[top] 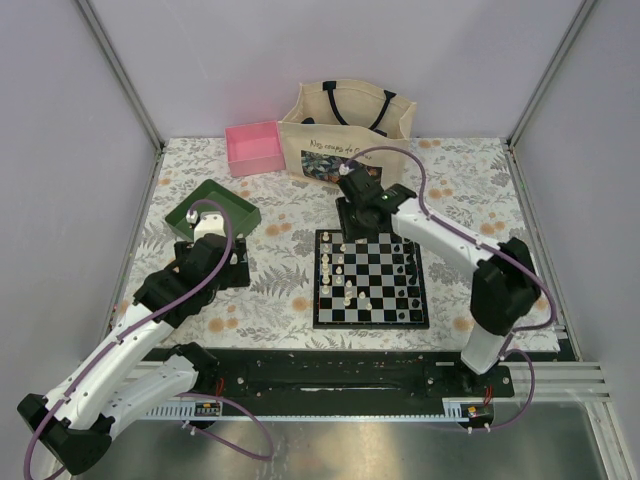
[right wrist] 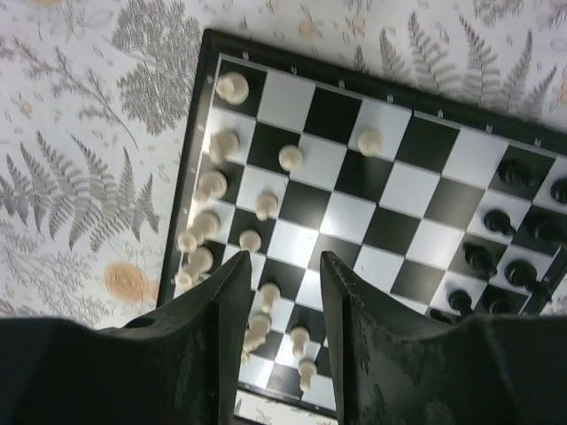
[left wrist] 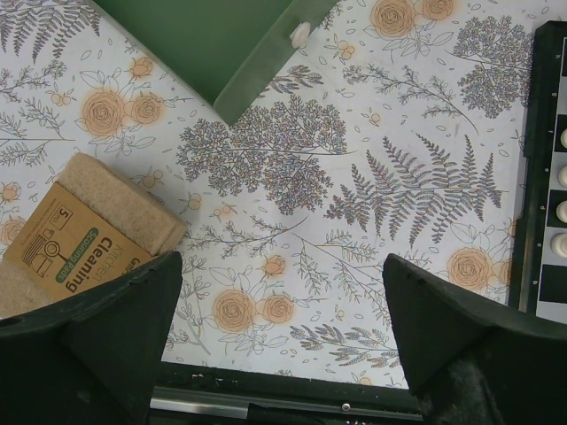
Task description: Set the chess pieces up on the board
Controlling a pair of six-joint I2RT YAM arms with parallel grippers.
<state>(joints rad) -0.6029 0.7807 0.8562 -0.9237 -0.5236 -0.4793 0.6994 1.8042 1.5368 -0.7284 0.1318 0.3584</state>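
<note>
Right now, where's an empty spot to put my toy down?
Bare cloth lies between the green tray, the sponge pack and the board. The board's middle squares are mostly free too. White pieces crowd its left side, black pieces its right.

Robot lab cell: plain white walls (top: 330, 50), aluminium frame posts (top: 120, 75), black mounting rail (top: 330, 385)

The small black-and-white checked board (top: 370, 322) lies flat near the table's middle. Cream-white pieces (top: 345, 272) crowd its left edge, a few farther in; black pieces (top: 410, 266) stand along its right edge.
</note>
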